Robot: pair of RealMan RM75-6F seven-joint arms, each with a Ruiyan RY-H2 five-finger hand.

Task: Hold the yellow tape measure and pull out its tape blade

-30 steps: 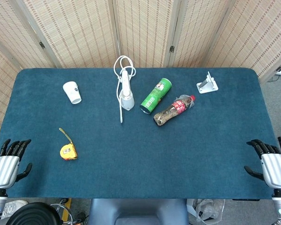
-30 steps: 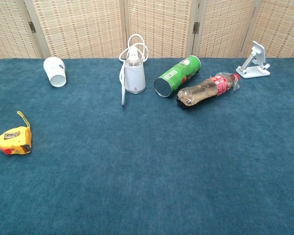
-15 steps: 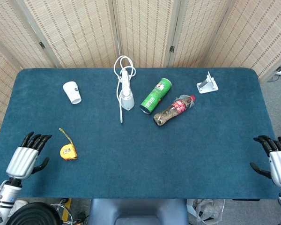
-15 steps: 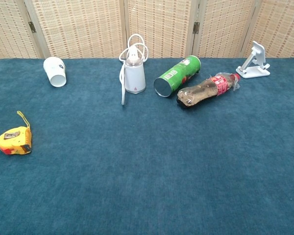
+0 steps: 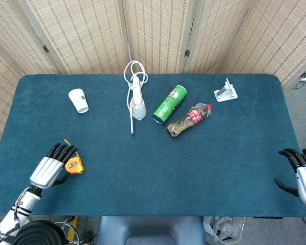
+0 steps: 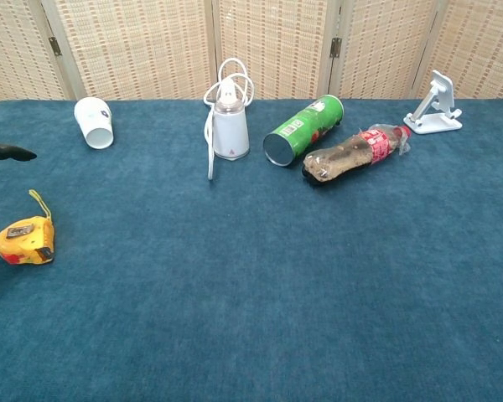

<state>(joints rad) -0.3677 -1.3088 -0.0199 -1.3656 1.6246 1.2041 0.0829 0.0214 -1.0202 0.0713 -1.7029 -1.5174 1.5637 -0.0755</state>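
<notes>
The yellow tape measure (image 5: 75,165) lies flat on the blue table near the front left, its yellow strap trailing back; the chest view shows the tape measure (image 6: 24,240) at the far left. My left hand (image 5: 52,167) hovers just left of it with fingers spread, fingertips (image 5: 71,151) reaching over its left side, holding nothing. Only a dark fingertip (image 6: 8,152) of that hand enters the chest view. My right hand (image 5: 305,176) hangs open past the table's front right corner, far from the tape measure.
A white cup (image 5: 79,100) lies at the back left. A white device with a looped cord (image 5: 137,100), a green can (image 5: 169,104) on its side and a brown bottle (image 5: 188,119) sit mid-back. A white stand (image 5: 225,91) is back right.
My left hand has moved right and forward over the table from its front left edge up to the tape measure. The right hand has drifted slightly right. The tape measure has not moved.
</notes>
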